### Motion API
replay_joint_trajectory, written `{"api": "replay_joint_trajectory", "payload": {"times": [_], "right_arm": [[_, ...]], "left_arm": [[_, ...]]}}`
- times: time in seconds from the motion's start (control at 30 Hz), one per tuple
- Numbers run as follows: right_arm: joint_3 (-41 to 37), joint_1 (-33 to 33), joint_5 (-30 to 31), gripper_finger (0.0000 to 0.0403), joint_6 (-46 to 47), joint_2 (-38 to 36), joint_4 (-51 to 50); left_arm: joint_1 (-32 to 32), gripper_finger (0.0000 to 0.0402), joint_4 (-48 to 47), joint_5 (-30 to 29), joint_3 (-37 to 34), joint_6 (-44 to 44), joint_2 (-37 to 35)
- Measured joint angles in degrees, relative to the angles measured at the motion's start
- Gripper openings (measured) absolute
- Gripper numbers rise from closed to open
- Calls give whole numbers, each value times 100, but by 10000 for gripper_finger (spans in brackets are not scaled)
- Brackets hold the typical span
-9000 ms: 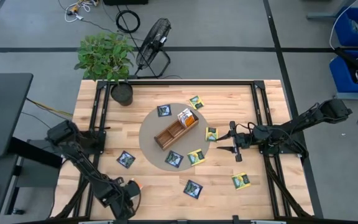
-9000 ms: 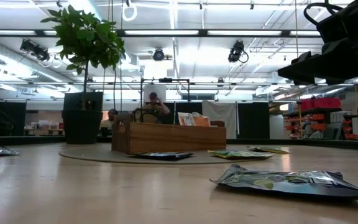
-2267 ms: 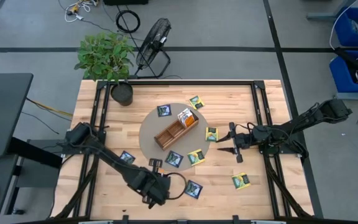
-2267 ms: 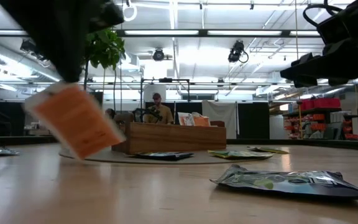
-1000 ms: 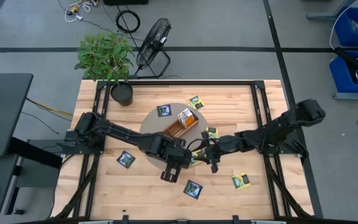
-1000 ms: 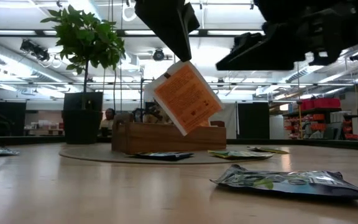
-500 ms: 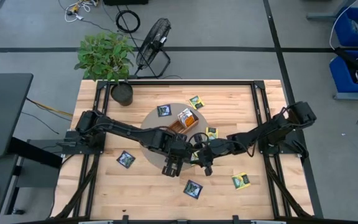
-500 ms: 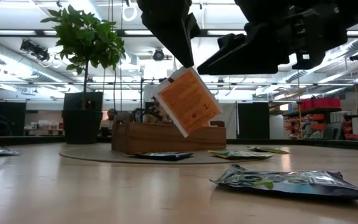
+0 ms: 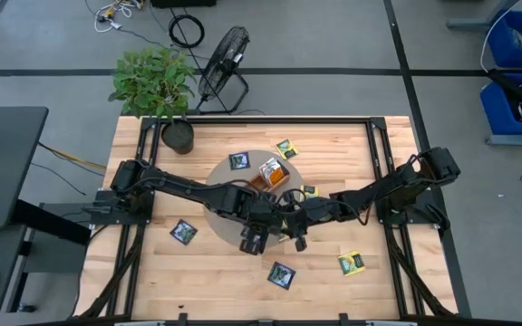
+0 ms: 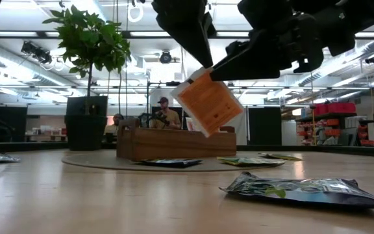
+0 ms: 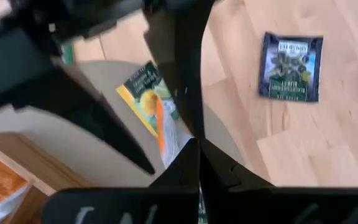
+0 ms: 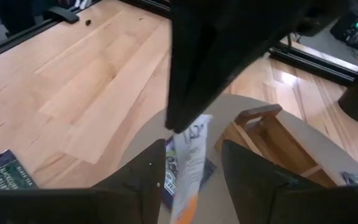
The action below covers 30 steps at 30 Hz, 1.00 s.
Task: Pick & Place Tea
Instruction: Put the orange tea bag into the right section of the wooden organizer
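Surface of pale butcher-block wood carries a round grey mat with a wooden tray on it, and tea packets lie scattered around. The left hand, fingers pinched shut, holds an orange-and-white tea packet dangling in the air just below it, above the mat's near edge. The right hand hangs close beside it, fingers spread around that packet without closing. A potted plant stands at the far corner; behind, a bright workshop with ceiling lights and a seated person.
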Motion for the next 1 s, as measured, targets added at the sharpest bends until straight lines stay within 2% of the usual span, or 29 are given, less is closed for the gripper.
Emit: {"api": "replay_joint_trajectory", "payload": {"times": [0.2,0.43,0.53,0.67,1.0], "right_arm": [[0,-66,-1,129,125,0,-135],[0,-65,-2,13,2,0,-184],[0,-61,-17,9,-26,0,-243],[-78,-66,-23,4,-70,2,-377],[-859,-76,-153,1,-115,-356,813]], "left_arm": [[0,1,53,4,5,96,0],[14,1,78,2,5,102,0],[18,8,168,131,2,98,0],[8,20,621,677,3,94,-3],[-320,5,1866,518,1,375,-2]]}}
